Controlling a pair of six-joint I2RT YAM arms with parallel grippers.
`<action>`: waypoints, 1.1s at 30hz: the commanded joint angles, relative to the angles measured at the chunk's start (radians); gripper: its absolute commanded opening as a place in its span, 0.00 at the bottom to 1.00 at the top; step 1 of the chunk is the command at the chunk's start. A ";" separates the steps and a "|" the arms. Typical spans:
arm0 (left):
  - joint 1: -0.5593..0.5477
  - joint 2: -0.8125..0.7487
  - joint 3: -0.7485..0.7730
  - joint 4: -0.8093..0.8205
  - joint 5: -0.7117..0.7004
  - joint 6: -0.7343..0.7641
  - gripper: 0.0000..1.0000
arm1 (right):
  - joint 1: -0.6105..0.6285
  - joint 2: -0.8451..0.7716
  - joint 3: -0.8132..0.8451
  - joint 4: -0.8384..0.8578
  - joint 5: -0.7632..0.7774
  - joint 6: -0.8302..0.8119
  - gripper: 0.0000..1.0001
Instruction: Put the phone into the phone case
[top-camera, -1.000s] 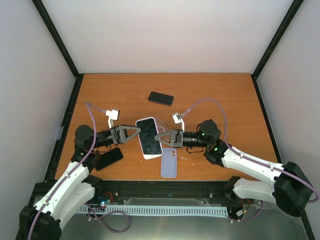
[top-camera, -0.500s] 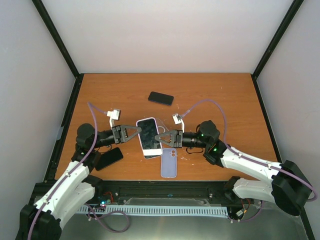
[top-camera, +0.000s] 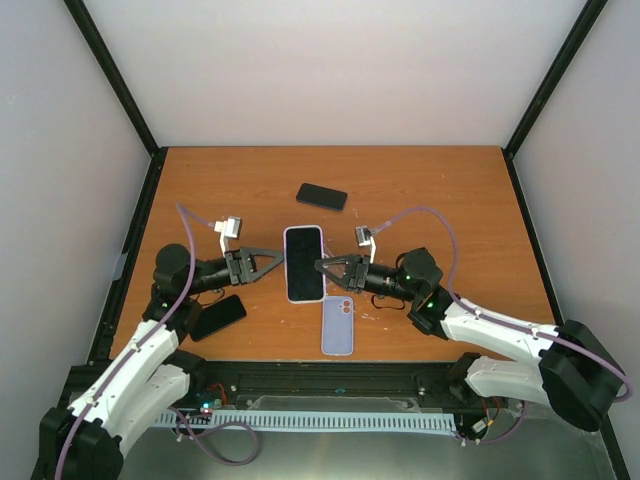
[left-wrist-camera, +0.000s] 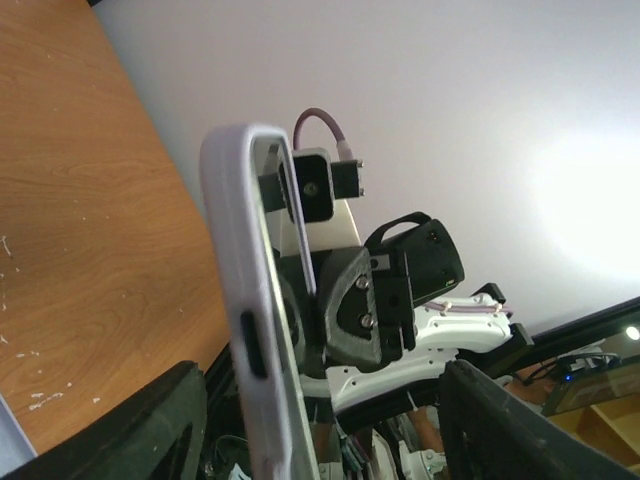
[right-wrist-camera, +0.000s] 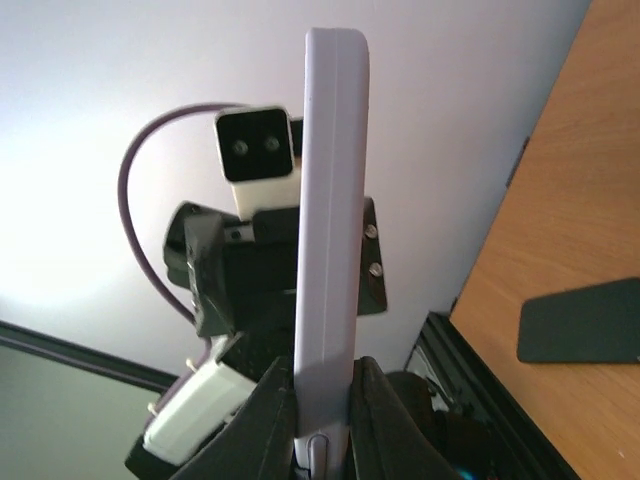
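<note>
Black right claw (top-camera: 322, 266) is pinched tight on the edge of the pale phone case (right-wrist-camera: 330, 200), with the phone (top-camera: 303, 263) seated in it. At its 9 o'clock, the left claw (top-camera: 278, 258) gapes wide around it. A lilac case (top-camera: 338, 326) lies at 5 o'clock on the wooden table (top-camera: 450, 210).

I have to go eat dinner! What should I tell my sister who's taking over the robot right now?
Left gripper: open, fingers either side of the white case, not clamping.
Right gripper: shut on the opposite edge, holding it up.
Dark phone shows inside the case's rim; fully seated or not, I cannot tell.
On the table: a lilac case, a black phone at the back, a second black phone near the left arm.
Left: check the fit, press the phone home if needed, set it down.
</note>
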 joint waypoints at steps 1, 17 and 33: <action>0.003 0.017 -0.011 0.050 0.039 -0.024 0.66 | -0.002 0.011 0.009 0.216 0.102 0.085 0.13; -0.011 0.068 -0.001 -0.023 0.066 0.047 0.42 | -0.002 0.106 0.066 0.222 0.140 0.088 0.13; -0.010 0.112 0.094 -0.244 0.034 0.198 0.02 | -0.002 0.072 0.065 0.090 0.146 0.039 0.17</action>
